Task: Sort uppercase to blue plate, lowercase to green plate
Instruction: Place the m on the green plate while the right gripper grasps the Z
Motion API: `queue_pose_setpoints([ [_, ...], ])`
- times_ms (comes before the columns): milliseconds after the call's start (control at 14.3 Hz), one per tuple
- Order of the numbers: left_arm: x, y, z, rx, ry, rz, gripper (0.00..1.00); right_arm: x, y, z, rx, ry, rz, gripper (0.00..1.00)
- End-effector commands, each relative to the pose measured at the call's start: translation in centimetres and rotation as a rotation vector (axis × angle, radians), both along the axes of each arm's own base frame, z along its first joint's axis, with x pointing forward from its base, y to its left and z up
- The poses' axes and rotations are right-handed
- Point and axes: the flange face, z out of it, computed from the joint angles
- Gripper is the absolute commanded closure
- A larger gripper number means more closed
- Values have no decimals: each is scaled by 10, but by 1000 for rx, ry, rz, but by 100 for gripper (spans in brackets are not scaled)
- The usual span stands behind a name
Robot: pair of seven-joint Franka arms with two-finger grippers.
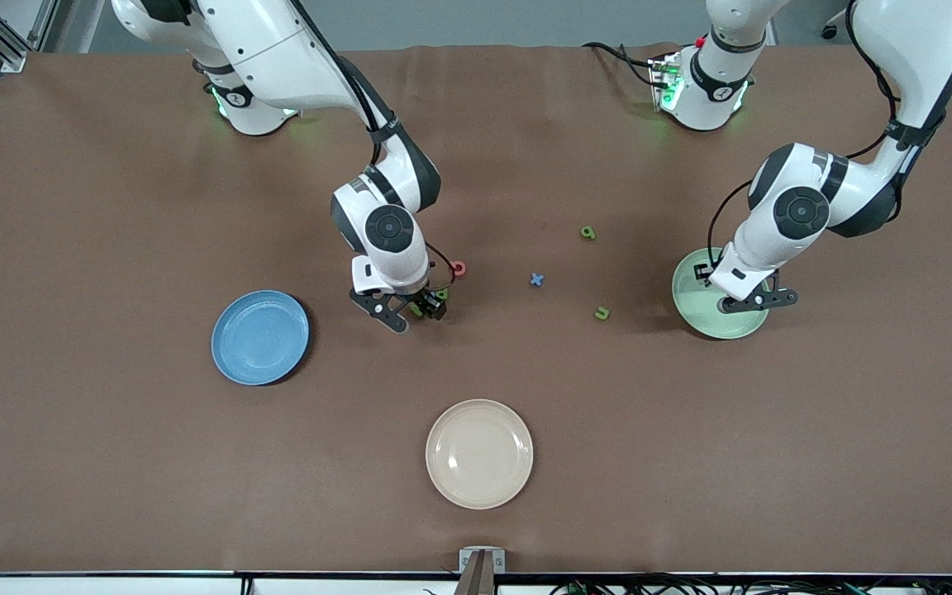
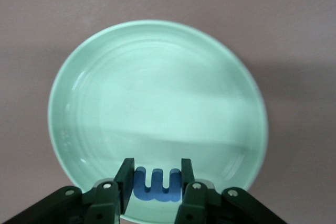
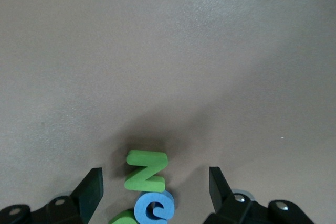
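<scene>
The right gripper [image 3: 152, 192] is standing open, low over the green N [image 3: 146, 170] and blue G [image 3: 154, 206], both lying between its fingers. The left gripper [image 2: 155, 179] is pinching the blue m [image 2: 156, 184] over the green plate [image 2: 157, 98], which is otherwise empty. The blue plate [image 1: 259, 337], nearest the N, is holding nothing.

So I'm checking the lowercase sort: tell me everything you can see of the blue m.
The blue m is a small, thick cut-out letter that looks like soft foam, in plain mid blue with three legs joined by a bar. It hangs above the green plate, near its rim, not lying in it. The left gripper holds it, one dark finger against each outer leg, fingers closed on its sides. Nothing else touches it. In the front view the arm hides it.
</scene>
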Motion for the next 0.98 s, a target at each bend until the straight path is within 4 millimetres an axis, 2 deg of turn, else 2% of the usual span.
queue_pose_setpoints([
  [0, -7, 15, -16, -7, 6, -40, 85, 3, 4, -1, -2, -33, -12, 12],
  [209, -8, 19, -22, -30, -15, -42, 84, 9, -2, 1, 5, -39, -25, 13],
  [349, -9, 20, -23, -27, -15, -52, 82, 11, -5, 2, 6, -43, -30, 15],
  [419, -8, 20, -23, -26, -16, -51, 77, 13, -5, 2, 13, -51, -32, 16],
  [489, -8, 21, -23, -27, -16, -51, 58, 14, -5, 1, 19, -58, -35, 17],
  [559, -7, 21, -22, -26, -18, -52, 31, 15, -7, 0, 20, -59, -39, 17],
  [628, -7, 20, -20, -23, -24, -55, 11, 15, -8, -2, 20, -57, -42, 18],
  [698, -5, 18, -17, -20, -29, -57, 8, 15, -8, -3, 20, -57, -43, 20],
  [908, 4, -8, -1, -30, -65, -87, 1, 13, -8, -6, 17, -51, -40, 27],
])
